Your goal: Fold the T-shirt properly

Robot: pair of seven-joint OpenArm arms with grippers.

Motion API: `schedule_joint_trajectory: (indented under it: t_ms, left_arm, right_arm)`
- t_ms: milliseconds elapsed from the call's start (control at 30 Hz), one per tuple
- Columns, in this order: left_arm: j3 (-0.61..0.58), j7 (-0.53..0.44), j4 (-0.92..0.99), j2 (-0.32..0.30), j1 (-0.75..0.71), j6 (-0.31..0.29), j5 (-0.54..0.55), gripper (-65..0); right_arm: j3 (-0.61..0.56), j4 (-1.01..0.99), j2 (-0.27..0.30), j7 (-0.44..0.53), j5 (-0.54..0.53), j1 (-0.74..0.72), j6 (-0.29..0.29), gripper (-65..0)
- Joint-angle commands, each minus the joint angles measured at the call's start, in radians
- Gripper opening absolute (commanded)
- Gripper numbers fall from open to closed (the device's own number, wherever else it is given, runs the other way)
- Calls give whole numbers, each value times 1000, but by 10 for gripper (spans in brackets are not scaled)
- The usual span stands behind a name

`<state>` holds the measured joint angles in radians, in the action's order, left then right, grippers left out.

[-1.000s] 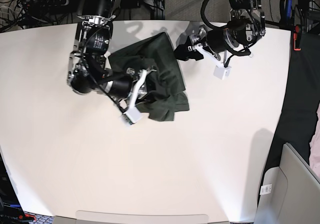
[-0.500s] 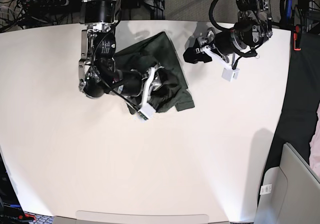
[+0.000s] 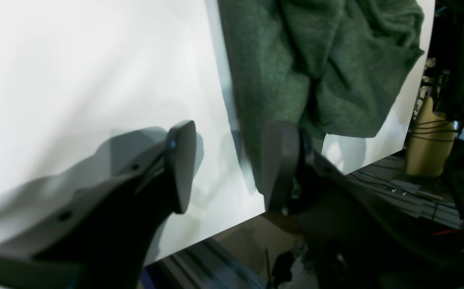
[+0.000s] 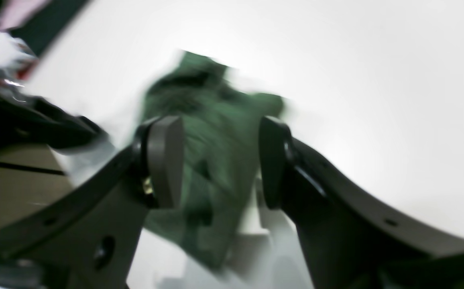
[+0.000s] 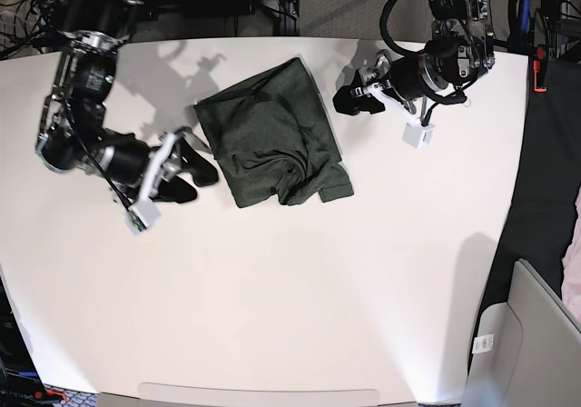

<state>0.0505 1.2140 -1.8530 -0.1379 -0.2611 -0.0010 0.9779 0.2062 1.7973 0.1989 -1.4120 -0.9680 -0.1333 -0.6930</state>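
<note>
Right claw (image 5: 195, 182): jaws wide apart, empty. Left claw (image 5: 356, 101): likewise wide, nothing gripped. T-shirt (image 5: 272, 143): crumpled on the white table (image 5: 318, 298), between both claws.

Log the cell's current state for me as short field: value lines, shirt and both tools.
shirt: dark green, bunched in uneven folds on the table
fold status: not neatly folded
left tool: open, holding nothing, beside the shirt
right tool: open, holding nothing, off the shirt's other side
table: white
pink item: at the base view's right edge
</note>
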Motion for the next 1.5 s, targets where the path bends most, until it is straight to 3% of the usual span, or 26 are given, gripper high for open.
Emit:
schedule_joint_trajectory:
  t_ms: [0, 400, 733, 1133, 1233, 1400, 1467]
  left_arm:
    - [-1, -4, -14, -2, 7, -1, 23, -385]
    - [-1, -4, -14, -1, 10, -1, 23, -385]
    - [-1, -12, -14, -4, 4, -1, 23, -385]
    - [1, -12, -14, -2, 6, -1, 23, -385]
    - [5, -13, -14, -2, 4, -1, 23, -385]
    - [7, -39, -14, -4, 3, -1, 23, -385]
    - [7, -50, -15, -6, 3, 0, 23, -386]
  right_arm:
    - [-7, 25, -3, 16, -30, 10, -5, -371]
    - [-61, -44, -26, 16, -22, 76, -5, -379]
    - [-199, -118, -60, 16, -30, 24, -5, -549]
    - [-566, -124, -22, 16, -79, -36, -5, -548]
    - [-606, -124, -5, 16, -87, -38, -5, -544]
    - [-623, -120, 15, 16, -162, -38, -5, -437]
    - [-606, -115, 34, 16, -196, -42, -5, -442]
